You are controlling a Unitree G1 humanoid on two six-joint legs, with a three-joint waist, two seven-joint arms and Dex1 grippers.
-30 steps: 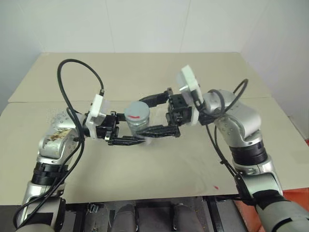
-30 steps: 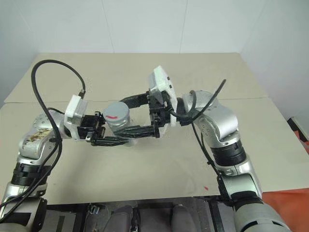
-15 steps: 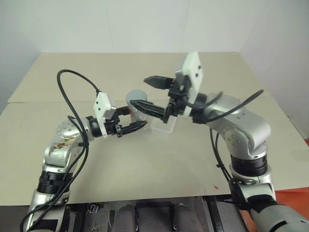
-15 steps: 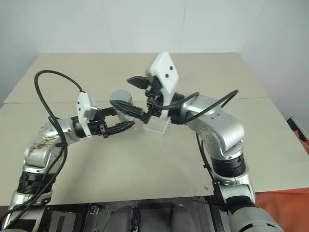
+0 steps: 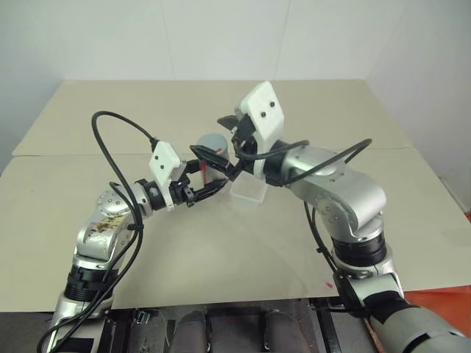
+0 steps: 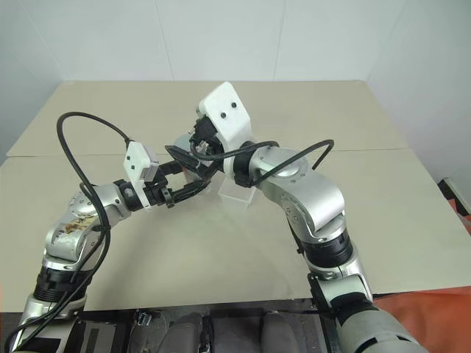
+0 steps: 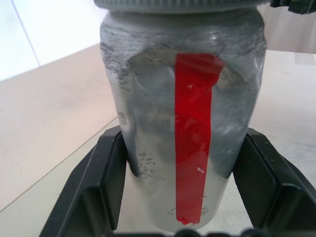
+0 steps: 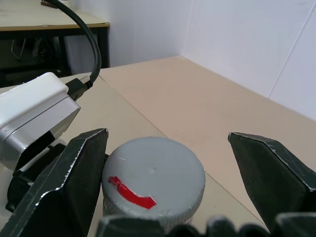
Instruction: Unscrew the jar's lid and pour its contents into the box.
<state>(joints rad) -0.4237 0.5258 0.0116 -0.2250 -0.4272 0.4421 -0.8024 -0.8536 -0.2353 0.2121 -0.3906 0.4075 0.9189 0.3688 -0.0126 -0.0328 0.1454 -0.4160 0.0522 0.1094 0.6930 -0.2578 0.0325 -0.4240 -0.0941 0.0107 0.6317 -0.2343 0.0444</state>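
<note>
Standing on the table (image 5: 309, 103), the box (image 5: 249, 193) sits just right of the jar (image 7: 185, 123); left gripper (image 5: 200, 179) fingers pinch the jar's sides; right gripper (image 8: 173, 168) fingers spread, flanking the lid (image 8: 154, 178).

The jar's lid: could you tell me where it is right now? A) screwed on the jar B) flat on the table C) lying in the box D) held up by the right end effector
A: the grey lid sits on top of the jar, between the right end effector's spread fingers.
</note>
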